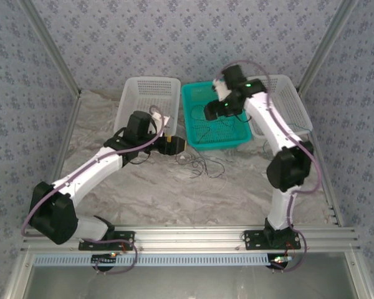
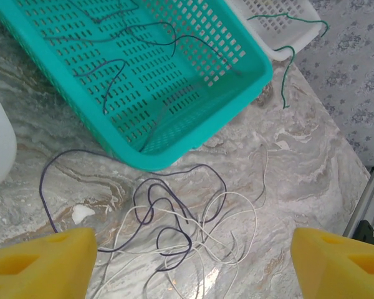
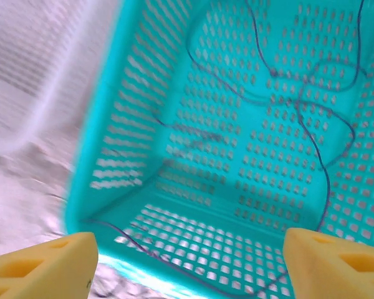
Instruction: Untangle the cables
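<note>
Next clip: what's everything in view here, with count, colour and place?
teal basket: one, teal, back centre of table
left white basket: one, white, beside the teal one
right white basket: one, white, on its other side
basket cables: a few, dark, inside teal basket
tangle: several cables, dark and whitish, on table before teal basket
green cable: one, hanging from right white basket
table: marbled grey
left gripper: yellow, open, over tangle
right gripper: yellow, open, over teal basket

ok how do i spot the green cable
Find the teal basket at the back of the table. The white basket to its right has the green cable draped over its rim onto the table. Its neighbours are purple or whitish.
</note>
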`<state>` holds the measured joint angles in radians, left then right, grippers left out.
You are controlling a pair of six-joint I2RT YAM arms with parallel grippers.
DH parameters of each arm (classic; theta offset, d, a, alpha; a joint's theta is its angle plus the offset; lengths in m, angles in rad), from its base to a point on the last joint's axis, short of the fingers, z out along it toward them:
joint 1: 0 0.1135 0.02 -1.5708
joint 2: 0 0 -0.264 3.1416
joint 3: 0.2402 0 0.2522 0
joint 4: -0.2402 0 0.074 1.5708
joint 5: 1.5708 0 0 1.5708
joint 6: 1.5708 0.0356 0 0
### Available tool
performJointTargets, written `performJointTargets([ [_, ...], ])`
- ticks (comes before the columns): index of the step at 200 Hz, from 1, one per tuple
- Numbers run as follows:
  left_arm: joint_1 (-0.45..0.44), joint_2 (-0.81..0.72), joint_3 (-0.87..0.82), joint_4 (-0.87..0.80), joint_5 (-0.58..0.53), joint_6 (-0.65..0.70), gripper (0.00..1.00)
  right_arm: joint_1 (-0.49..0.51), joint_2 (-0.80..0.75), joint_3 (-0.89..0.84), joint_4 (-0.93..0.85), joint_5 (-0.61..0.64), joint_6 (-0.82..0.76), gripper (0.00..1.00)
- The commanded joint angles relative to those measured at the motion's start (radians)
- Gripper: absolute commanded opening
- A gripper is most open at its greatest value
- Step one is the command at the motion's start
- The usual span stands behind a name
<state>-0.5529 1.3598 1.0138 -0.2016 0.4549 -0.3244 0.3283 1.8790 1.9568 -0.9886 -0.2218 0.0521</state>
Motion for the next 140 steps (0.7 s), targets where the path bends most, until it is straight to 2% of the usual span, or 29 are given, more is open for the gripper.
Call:
performJointTargets([
  [1, -0.014, 0.001, -0.020, 0.067, -0.009, -0.024, 0.81, -0.046, -0.098, -0.093, 0.172, -0.214, 0.138, 0.80],
  [20, -0.041, 0.002, -0.036, 0.059, -0.043, -0.010, 0.81, 0.023, -0.233, -0.265, 0.305, -0.025, 0.161, 0.81],
  [46, -0.077, 0.017, -0.081, 0.032, -0.145, -0.047, 0.81, 0.179, -0.477, -0.617, 0.512, 0.266, 0.201, 0.83],
  [70, -0.081, 0.023, -0.165, 0.086, -0.196, -0.097, 0.80, 0.312, -0.681, -0.918, 0.617, 0.404, 0.304, 0.84],
  [85, -0.083, 0.032, -0.209, 0.140, -0.198, -0.104, 0.79, 0.384, -0.771, -1.081, 0.673, 0.439, 0.383, 0.84],
  [102, -0.084, 0.077, -0.217, 0.168, -0.195, -0.108, 0.79, 0.422, -0.802, -1.203, 0.742, 0.409, 0.453, 0.84],
  [140, -0.083, 0.196, -0.200, 0.236, -0.235, -0.201, 0.77, 0.467, -0.634, -1.264, 0.833, 0.382, 0.446, 0.84],
])
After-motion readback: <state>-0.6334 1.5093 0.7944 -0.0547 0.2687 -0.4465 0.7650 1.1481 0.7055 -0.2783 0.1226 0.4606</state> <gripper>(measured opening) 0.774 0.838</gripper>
